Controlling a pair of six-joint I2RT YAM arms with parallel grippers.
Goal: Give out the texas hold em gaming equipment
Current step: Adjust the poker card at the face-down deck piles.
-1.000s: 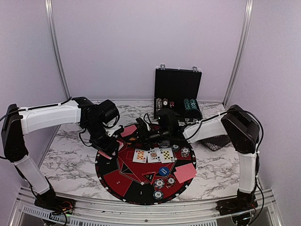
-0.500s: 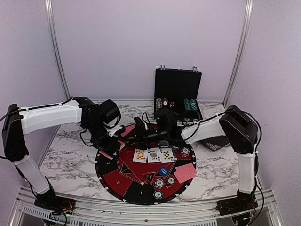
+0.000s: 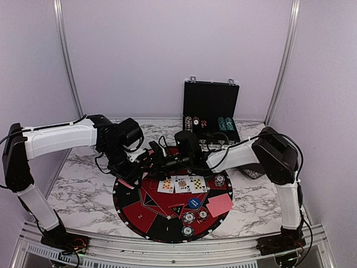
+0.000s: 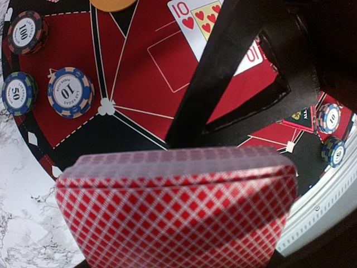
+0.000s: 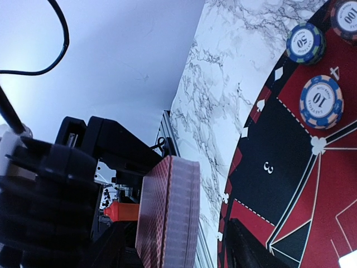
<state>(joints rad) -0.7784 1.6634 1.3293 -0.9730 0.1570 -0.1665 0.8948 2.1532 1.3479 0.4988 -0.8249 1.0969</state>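
Note:
My left gripper [image 3: 135, 169] is shut on a thick deck of red-backed cards [image 3: 144, 161] and holds it above the left edge of the round mat [image 3: 146, 216]. The deck fills the lower left wrist view [image 4: 178, 212]. My right gripper [image 3: 149, 160] is open, with its jaws on either side of the deck [image 5: 167, 215]; I cannot tell whether they touch it. One right finger [image 4: 223, 72] crosses the left wrist view. Three face-up cards [image 3: 182, 183], a blue disc [image 3: 193, 202], a red-backed card [image 3: 219, 204] and chips [image 3: 189, 217] lie on the mat.
An open black chip case [image 3: 211, 111] with chip stacks stands at the back. A black dish [image 3: 255, 169] lies behind the right arm. Chips marked 10 [image 4: 70, 92], 50 [image 4: 18, 93] and 100 [image 4: 27, 32] and an orange disc [image 4: 111, 4] lie under the left gripper.
My right gripper has reached further left across the mat, up to the deck held by the left gripper. The left arm has barely moved.

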